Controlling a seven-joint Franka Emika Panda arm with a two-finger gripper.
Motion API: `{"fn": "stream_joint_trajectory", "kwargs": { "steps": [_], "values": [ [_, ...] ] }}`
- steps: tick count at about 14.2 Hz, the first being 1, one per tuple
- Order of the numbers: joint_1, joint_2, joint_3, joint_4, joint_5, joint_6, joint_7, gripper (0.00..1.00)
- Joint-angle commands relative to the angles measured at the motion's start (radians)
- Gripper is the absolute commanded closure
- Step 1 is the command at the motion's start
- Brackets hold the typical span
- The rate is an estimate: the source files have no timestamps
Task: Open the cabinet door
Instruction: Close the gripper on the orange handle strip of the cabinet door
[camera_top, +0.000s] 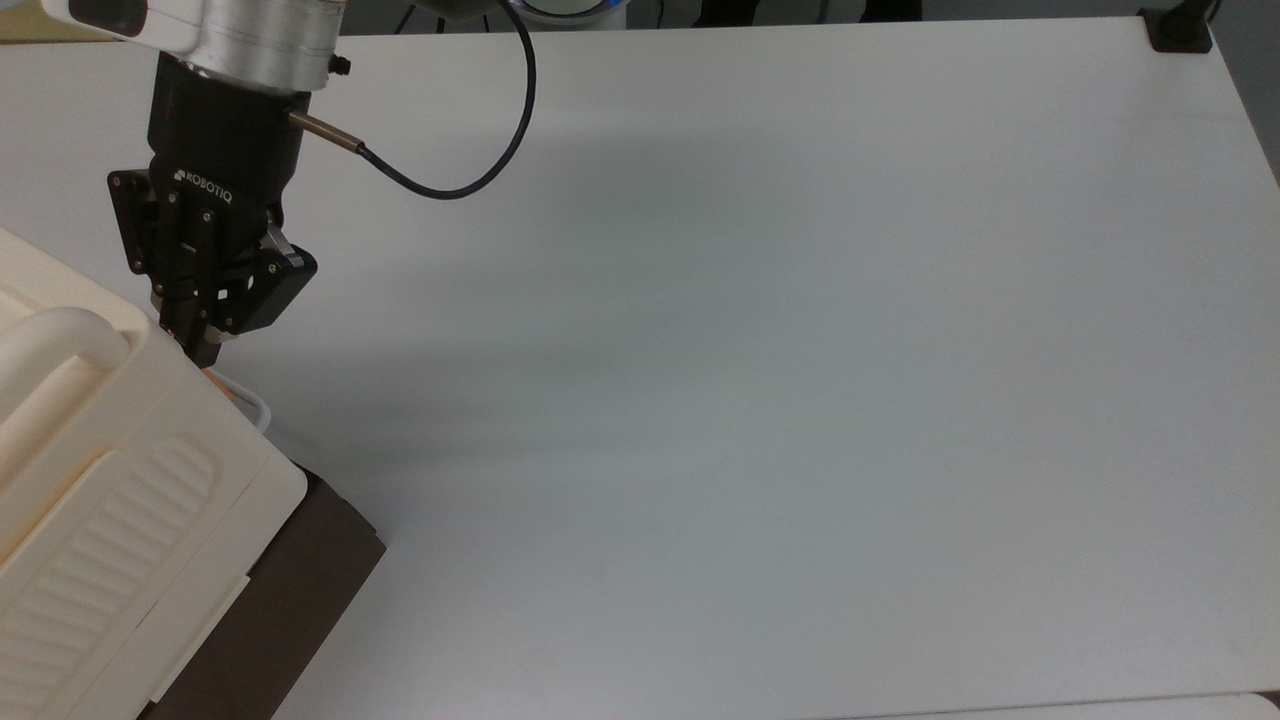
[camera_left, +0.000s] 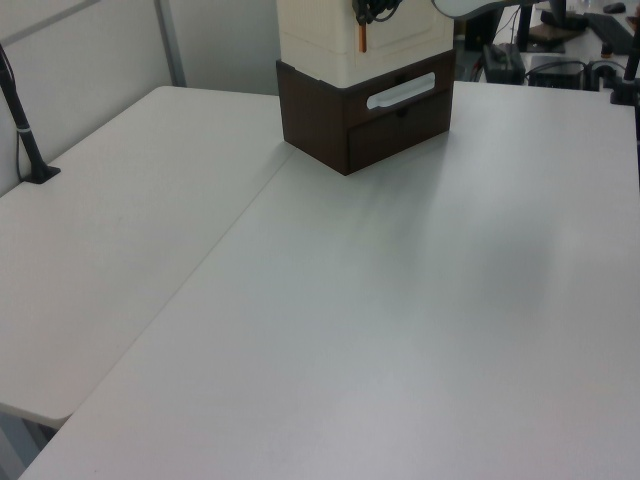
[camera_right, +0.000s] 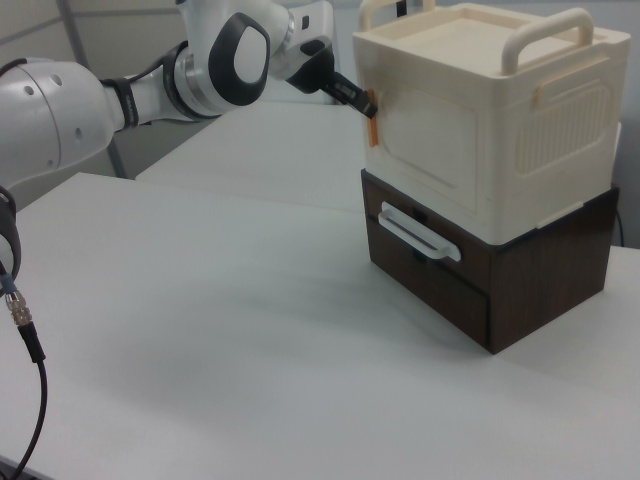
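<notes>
From the top view, the gripper (camera_top: 203, 345) points down at the corner of the cabinet (camera_top: 120, 480), its two black fingers drawn together on a small orange tab (camera_top: 218, 378) that sticks out just below their tips. A black cable (camera_top: 450, 185) loops away from the wrist over the white table (camera_top: 760, 360).

In the left view, the orange tab (camera_left: 362, 38) hangs on the cabinet's (camera_left: 330, 35) front corner, the dark fingers right above it; the brown base (camera_left: 365, 115) with its pale handle sits below.

In the right view, the gripper (camera_right: 362, 99) reaches in from the right view's left and pinches the tab at the far edge of the cabinet door (camera_right: 425, 150), which lies flush against the cabinet.
</notes>
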Motion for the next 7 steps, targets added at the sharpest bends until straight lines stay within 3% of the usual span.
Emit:
{"fn": "stream_joint_trajectory", "kwargs": {
  "steps": [1,7],
  "values": [
    [-0.001,0.003,-0.005,-0.008,-0.003,0.012,-0.057,0.91],
    [0.015,-0.114,0.007,-0.12,0.015,-0.146,-0.138,0.91]
  ]
}}
